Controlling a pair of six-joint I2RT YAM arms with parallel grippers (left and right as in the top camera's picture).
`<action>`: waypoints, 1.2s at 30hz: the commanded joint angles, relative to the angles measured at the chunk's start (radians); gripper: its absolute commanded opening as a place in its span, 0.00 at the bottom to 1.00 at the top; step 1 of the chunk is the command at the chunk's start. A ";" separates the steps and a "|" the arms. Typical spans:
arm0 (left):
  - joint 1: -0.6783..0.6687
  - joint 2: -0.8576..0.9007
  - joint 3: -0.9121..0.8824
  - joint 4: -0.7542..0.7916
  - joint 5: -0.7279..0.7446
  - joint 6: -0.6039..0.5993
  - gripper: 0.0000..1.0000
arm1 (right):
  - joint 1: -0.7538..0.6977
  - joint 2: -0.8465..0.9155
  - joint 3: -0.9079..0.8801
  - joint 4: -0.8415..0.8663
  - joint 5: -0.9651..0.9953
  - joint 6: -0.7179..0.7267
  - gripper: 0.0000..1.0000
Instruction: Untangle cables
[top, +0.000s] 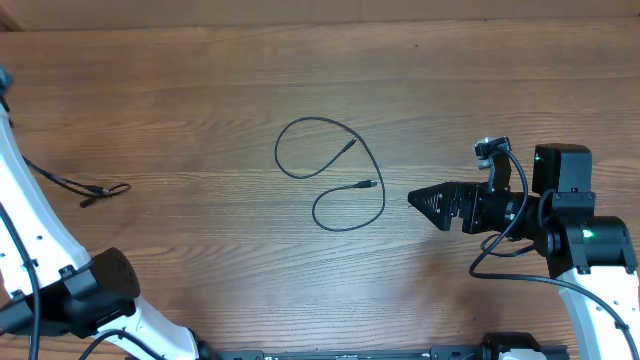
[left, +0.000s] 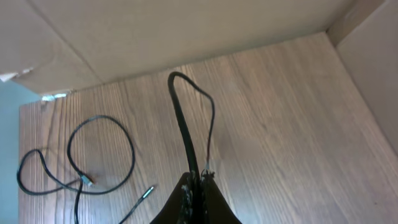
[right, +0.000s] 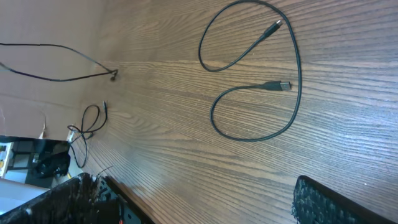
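Two cables show from above, well apart. The mid cable (top: 384, 202) lies mid-table in an open S, both plugs free, no crossing seen. The left cable (top: 100, 189) lies by the left edge. Left gripper (left: 194, 183): fingers together, pinching a cable that arches up and back; probably the left cable, not certain. Right gripper (top: 418, 199): fingers apart, empty, right of centre, pointing at the mid cable. Judged late stage, separation looks done. Next: left lays its cable flat, clear of the others, then lets go.
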 joint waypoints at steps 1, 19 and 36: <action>0.016 -0.006 -0.096 0.048 0.010 -0.078 0.04 | 0.004 -0.003 0.023 0.002 -0.001 -0.003 1.00; 0.089 -0.002 -0.455 0.262 0.049 -0.077 0.04 | 0.004 -0.002 0.023 0.003 0.000 -0.003 1.00; 0.087 0.000 -0.733 0.339 0.253 -0.073 0.04 | 0.004 -0.003 0.023 0.003 -0.001 -0.003 1.00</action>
